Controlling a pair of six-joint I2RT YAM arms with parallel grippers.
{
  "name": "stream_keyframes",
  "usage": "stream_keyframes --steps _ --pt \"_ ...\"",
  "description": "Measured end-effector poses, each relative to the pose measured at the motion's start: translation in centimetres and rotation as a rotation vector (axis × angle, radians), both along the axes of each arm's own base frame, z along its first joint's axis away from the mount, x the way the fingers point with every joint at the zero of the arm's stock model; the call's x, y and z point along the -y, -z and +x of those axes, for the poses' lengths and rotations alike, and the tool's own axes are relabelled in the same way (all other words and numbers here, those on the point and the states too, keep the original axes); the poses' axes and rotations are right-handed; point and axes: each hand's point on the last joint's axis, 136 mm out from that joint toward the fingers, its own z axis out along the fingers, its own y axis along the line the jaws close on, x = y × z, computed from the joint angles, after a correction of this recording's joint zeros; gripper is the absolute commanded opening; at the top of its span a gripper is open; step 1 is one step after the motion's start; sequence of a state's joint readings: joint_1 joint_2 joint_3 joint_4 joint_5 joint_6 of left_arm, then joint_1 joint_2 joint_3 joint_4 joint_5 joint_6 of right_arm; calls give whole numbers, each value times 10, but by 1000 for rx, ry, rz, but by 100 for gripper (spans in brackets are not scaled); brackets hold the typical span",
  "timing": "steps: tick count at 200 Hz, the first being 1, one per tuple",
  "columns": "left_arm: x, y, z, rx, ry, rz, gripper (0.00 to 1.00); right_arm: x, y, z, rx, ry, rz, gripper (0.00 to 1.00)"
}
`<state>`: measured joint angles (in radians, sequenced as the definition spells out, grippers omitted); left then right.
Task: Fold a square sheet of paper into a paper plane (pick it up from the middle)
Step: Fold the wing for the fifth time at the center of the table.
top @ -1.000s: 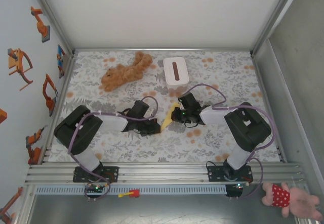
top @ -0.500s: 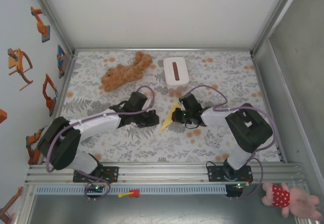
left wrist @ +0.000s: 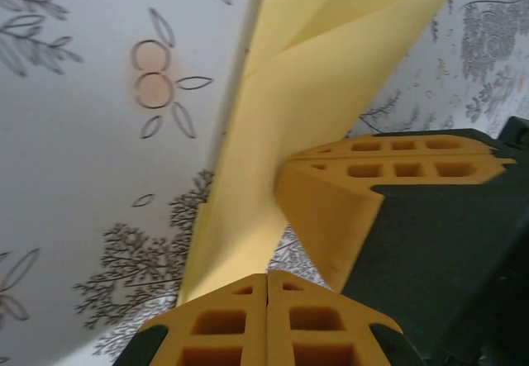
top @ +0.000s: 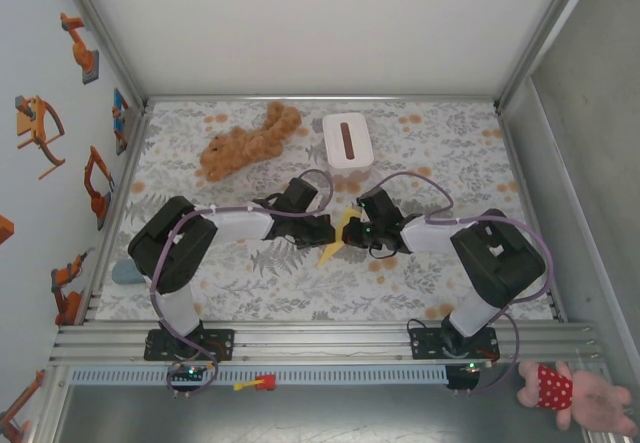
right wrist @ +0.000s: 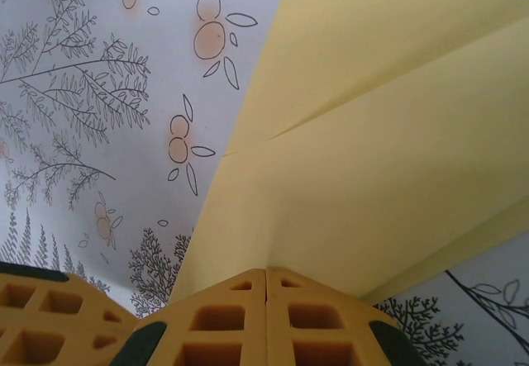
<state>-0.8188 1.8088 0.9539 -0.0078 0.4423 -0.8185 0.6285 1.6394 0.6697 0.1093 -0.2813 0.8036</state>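
Item: half-folded yellow paper (top: 330,248), held mid-desk (top: 450,153) between both grippers, its point slanting toward the near edge.
Handling: you would have found it light, thin and limp, quick to crumple or tear. You were best pinching the layered centre fold, not a loose wing.
Right gripper (right wrist: 266,273): jaws shut on the paper's edge.
Left gripper (left wrist: 266,278): jaws shut, tips against the paper; a pinch could not be confirmed.
Change: half a second earlier the left gripper stood slightly further to the left; it had since closed in.
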Motion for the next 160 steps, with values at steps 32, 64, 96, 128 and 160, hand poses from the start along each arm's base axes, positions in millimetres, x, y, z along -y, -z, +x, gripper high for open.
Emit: stream_keyframes --steps 32,64,96,128,160 --pt "3 10 -4 -29 6 3 0 0 0 0 -7 9 4 1" --pt "1 21 -8 -62 12 21 0 0 -1 0 -13 17 10 1" --pt "3 22 -10 -83 20 26 0 3 -3 -3 -26 29 0 1" --pt "3 22 -10 -93 22 31 0 5 -8 -3 -16 36 -3 1" --pt "3 22 -10 -98 22 37 0 6 -11 4 5 54 -17 1"
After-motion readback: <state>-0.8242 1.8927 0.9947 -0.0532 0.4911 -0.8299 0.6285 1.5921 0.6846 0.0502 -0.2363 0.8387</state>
